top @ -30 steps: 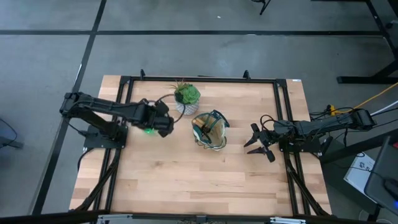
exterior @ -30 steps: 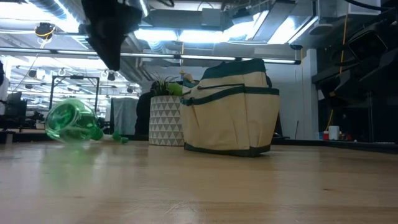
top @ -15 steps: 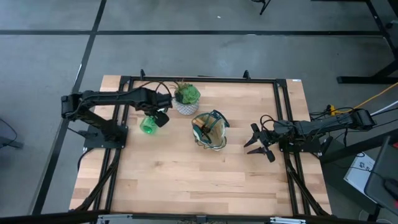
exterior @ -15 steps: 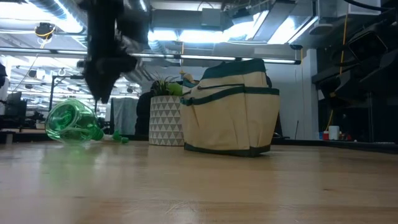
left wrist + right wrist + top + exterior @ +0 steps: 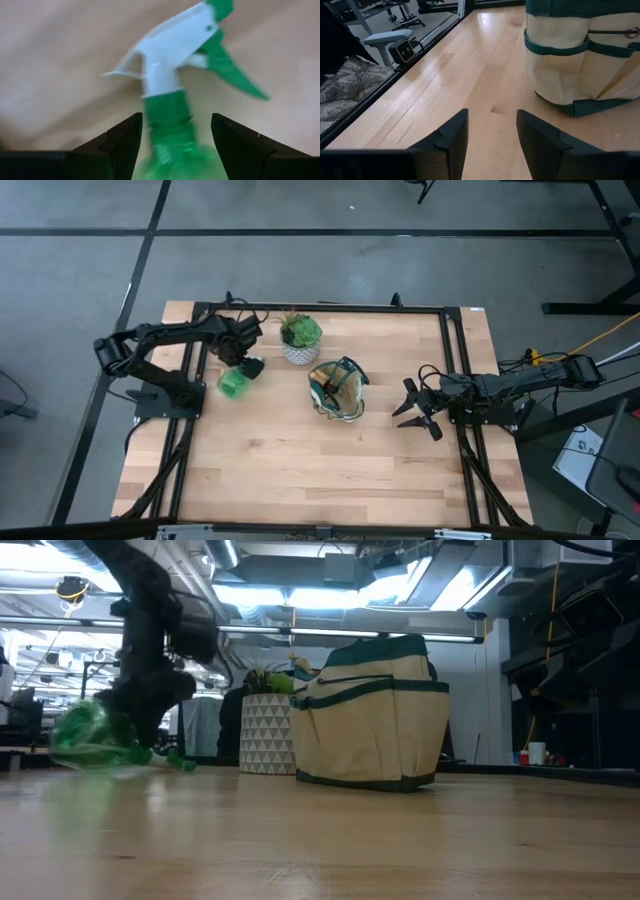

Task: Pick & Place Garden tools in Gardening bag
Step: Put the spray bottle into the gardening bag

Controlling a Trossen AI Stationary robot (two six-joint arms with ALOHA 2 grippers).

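Spray bottle (image 5: 167,115) between spread fingers (image 5: 120,145)

Spray bottle (image 5: 233,383) lies at nine o'clock of the gardening bag (image 5: 337,389); potted plant (image 5: 299,337) stands at eleven, just beside the bag.

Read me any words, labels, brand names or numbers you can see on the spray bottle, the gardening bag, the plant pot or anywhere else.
None can be read.
Spray bottle: no print shows.
Gardening bag: plain fabric, no label.
Plant pot: only a triangle pattern.
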